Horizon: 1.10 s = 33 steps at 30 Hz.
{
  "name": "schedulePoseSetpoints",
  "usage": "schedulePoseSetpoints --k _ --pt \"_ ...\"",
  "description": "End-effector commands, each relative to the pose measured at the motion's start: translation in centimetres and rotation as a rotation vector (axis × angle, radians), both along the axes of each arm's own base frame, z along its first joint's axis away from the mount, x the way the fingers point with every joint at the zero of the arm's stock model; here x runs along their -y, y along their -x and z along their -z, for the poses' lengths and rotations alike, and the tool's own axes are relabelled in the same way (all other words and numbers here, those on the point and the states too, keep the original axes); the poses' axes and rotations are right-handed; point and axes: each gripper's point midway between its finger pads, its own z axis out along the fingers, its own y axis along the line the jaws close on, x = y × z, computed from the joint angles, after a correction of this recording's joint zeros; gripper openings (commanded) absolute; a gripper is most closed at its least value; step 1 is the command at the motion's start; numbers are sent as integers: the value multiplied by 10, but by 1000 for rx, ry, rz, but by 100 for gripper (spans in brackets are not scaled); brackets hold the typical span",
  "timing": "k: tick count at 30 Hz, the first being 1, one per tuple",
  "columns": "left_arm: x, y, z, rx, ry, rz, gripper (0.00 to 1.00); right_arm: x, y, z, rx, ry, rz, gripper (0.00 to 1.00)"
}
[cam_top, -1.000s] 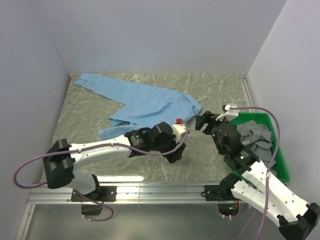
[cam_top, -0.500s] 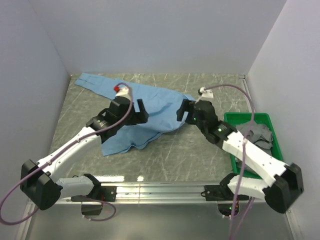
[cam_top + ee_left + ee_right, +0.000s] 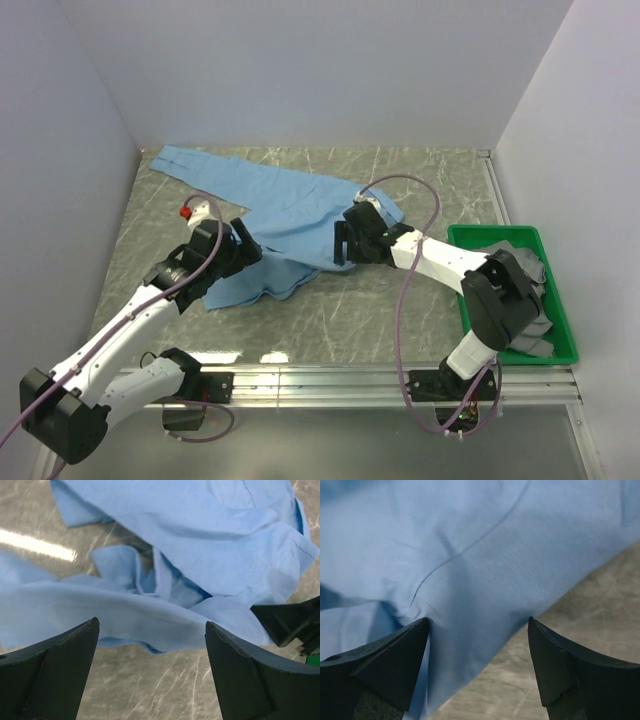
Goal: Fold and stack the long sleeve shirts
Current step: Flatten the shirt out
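A plain light blue long sleeve shirt of thin cloth (image 3: 290, 205) is seen lying on the grey marbled table (image 3: 400, 300). One sleeve is stretched out towards the far left corner, the body is spread across the middle, and a rumpled, partly folded portion lies nearer, left of centre. The shirt is unfolded and creased.

The left end effector (image 3: 250, 245) is held raised at the left side of the shirt, over the rumpled near portion. In the left wrist view its two black fingers (image 3: 55, 670) are seen set wide apart, with nothing clamped between them; the near hem of the shirt and bare table are seen beyond the gap.

The right end effector (image 3: 340, 245) is placed at the right side of the shirt's body, facing the left one across the cloth. Its fingers (image 3: 380, 665) are likewise spread apart, and smooth blue cloth with a seam fills the space beyond them. Whether the tips touch the cloth cannot be told.

At the near right of the table a green plastic tray (image 3: 565, 340) is seen, with a heap of grey crumpled cloth (image 3: 520, 275) lying in it, well apart from the blue shirt.
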Motion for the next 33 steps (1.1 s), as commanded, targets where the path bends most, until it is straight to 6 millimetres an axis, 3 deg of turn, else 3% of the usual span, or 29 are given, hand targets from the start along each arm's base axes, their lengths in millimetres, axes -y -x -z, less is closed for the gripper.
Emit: schedulePoseSetpoints --k 1,3,8,15,25,29,32,33 --pt "-14 14 10 -31 35 -85 92 26 17 14 -80 127 -5 86" --pt "-18 19 11 -27 62 -115 92 43 30 31 -137 183 12 85" --pt "-28 33 25 -42 102 -175 92 74 43 48 -196 234 69 84" --pt "-34 33 25 -38 141 -235 94 92 48 53 -226 217 121 84" --pt "-14 22 18 -13 247 -194 96 82 44 50 -207 166 86 84" --pt "-5 24 27 -58 250 -154 94 78 41 43 -180 136 85 83" --pt "-3 24 33 -76 253 -151 82 75 38 39 -163 115 85 81" --pt "-3 25 37 -83 252 -152 66 72 35 35 -149 100 86 79"
